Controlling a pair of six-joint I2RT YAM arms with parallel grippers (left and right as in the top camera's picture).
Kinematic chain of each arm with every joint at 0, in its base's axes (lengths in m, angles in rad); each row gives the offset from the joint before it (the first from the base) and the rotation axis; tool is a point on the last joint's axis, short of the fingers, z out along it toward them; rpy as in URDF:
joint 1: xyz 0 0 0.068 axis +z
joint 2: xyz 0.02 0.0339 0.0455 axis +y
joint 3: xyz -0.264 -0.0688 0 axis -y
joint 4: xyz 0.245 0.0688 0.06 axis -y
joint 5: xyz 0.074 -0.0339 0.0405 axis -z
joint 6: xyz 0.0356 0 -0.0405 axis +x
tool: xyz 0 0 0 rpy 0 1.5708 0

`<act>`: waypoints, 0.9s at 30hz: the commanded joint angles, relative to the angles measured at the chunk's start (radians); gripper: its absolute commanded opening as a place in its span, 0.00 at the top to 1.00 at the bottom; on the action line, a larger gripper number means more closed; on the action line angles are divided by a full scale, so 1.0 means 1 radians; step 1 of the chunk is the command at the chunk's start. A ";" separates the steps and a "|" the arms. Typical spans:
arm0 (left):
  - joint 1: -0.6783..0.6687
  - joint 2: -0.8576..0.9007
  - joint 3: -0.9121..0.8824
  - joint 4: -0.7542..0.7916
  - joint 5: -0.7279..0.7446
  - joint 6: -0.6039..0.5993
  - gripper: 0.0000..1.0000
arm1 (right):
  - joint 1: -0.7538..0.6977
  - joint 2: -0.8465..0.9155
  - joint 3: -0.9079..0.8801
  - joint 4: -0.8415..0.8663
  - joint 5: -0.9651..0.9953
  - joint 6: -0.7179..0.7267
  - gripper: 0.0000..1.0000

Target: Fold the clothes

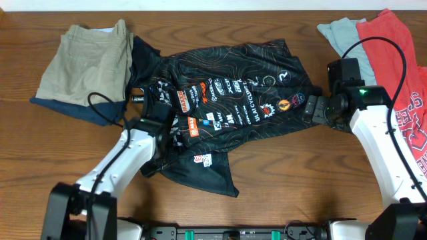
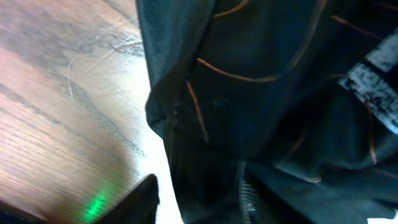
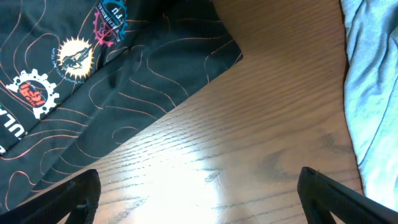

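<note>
On table [image 1: 287, 173] — rumpled black jersey [image 1: 233, 93]

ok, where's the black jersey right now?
Overhead view: the black jersey lies crumpled mid-table, between the khaki shorts at far left and the red T-shirt at far right.

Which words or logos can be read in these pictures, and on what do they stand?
"UL": white letters on the black jersey, cut off at the picture's edge.
Most other logos on it: too small or blurred to read.
White print on the red T-shirt: not readable.
</note>
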 commanded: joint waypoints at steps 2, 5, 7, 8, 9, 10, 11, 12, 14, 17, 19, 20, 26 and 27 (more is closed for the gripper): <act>0.003 0.015 -0.008 0.006 -0.017 -0.004 0.76 | -0.012 0.002 -0.004 0.001 0.000 0.009 0.01; 0.003 0.015 -0.008 0.011 -0.039 -0.004 0.91 | -0.012 0.002 -0.004 0.001 0.000 0.009 0.01; 0.003 0.015 -0.008 0.011 -0.051 -0.004 0.94 | -0.012 0.002 -0.004 0.001 0.000 0.009 0.01; 0.003 0.015 -0.008 0.011 -0.055 -0.003 0.94 | -0.012 0.002 -0.004 0.000 0.000 0.009 0.01; 0.003 0.015 -0.008 0.010 -0.057 -0.003 0.94 | -0.012 0.002 -0.004 0.000 0.000 0.009 0.01; 0.003 0.015 -0.008 0.010 -0.057 0.000 0.94 | -0.012 0.002 -0.004 0.000 0.000 0.009 0.01; 0.003 0.014 -0.008 0.009 -0.057 0.009 0.94 | -0.012 0.002 -0.004 0.000 0.000 0.009 0.01; 0.004 0.012 -0.007 0.006 -0.057 0.028 0.94 | -0.012 0.002 -0.004 0.000 0.000 0.009 0.01; 0.006 0.006 0.002 -0.013 -0.057 0.053 0.94 | -0.012 0.002 -0.004 0.001 0.000 0.009 0.01; 0.023 -0.005 0.043 -0.071 -0.057 0.068 0.94 | -0.012 0.002 -0.004 0.001 0.000 0.009 0.01; 0.041 -0.015 0.075 -0.107 -0.057 0.092 0.94 | -0.012 0.002 -0.004 0.005 0.001 0.009 0.01; 0.050 -0.021 0.091 -0.127 -0.057 0.102 0.94 | -0.012 0.003 -0.004 0.010 0.001 0.009 0.01; 0.129 -0.069 0.143 -0.203 -0.057 0.140 0.94 | -0.012 0.035 -0.004 0.084 -0.006 0.009 0.01; 0.143 -0.077 0.143 -0.210 -0.057 0.140 0.94 | -0.012 0.045 -0.004 0.100 -0.015 0.009 0.01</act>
